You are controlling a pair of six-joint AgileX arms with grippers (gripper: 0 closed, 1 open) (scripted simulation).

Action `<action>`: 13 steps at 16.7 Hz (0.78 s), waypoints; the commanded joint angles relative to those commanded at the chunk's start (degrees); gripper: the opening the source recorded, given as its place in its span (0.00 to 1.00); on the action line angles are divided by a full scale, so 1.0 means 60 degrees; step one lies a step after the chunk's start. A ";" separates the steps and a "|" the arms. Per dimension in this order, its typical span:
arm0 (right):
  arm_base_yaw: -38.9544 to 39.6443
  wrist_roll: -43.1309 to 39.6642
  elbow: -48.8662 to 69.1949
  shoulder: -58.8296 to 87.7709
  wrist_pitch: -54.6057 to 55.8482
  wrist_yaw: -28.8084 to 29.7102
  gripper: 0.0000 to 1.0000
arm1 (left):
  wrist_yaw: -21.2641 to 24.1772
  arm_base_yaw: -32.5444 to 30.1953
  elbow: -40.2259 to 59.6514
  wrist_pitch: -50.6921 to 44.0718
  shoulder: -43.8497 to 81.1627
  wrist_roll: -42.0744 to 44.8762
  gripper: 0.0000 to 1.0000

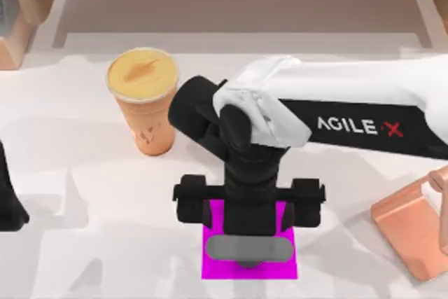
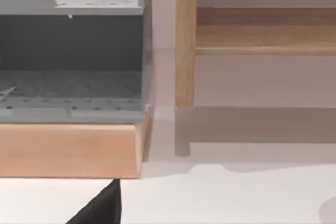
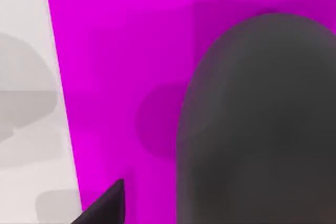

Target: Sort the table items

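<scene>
White table (image 1: 84,194) carried a magenta square (image 1: 217,265); the right gripper (image 1: 250,257) hung over the dark grey mouse (image 1: 250,248) there, finger state unclear. Left arm (image 1: 8,197) sat parked at the left edge.

1. The tabletop (image 1: 84,194) is plain white.
2. The flat square (image 1: 218,262) is solid magenta.
3. The computer mouse (image 1: 250,248) is dark grey.
4. The cup (image 1: 150,127) is orange with a pale yellow lid (image 1: 142,75).
5. The right arm (image 1: 364,113) is white and black, lettered in white.
</scene>
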 joint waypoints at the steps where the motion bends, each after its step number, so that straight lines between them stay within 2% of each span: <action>1: -0.0130 0.0177 0.0113 -0.0057 0.0072 -0.0043 1.00 | 0.0000 0.0000 0.0000 0.0000 0.0000 0.0000 1.00; 4: -0.0883 0.1310 0.0573 -0.0188 0.0404 -0.0253 1.00 | 0.0000 0.0000 0.0000 0.0000 0.0000 0.0000 1.00; 7: -0.2083 0.3107 0.1061 -0.0244 0.0755 -0.0546 1.00 | 0.0000 0.0000 0.0000 0.0000 0.0000 0.0000 1.00; 10: -0.3614 0.5415 0.1440 -0.0221 0.0911 -0.0840 1.00 | 0.0000 0.0000 0.0000 0.0000 0.0000 0.0000 1.00; 13: -0.5323 0.8358 0.1602 -0.0134 0.0769 -0.1029 1.00 | 0.0000 0.0000 0.0000 0.0000 0.0000 0.0000 1.00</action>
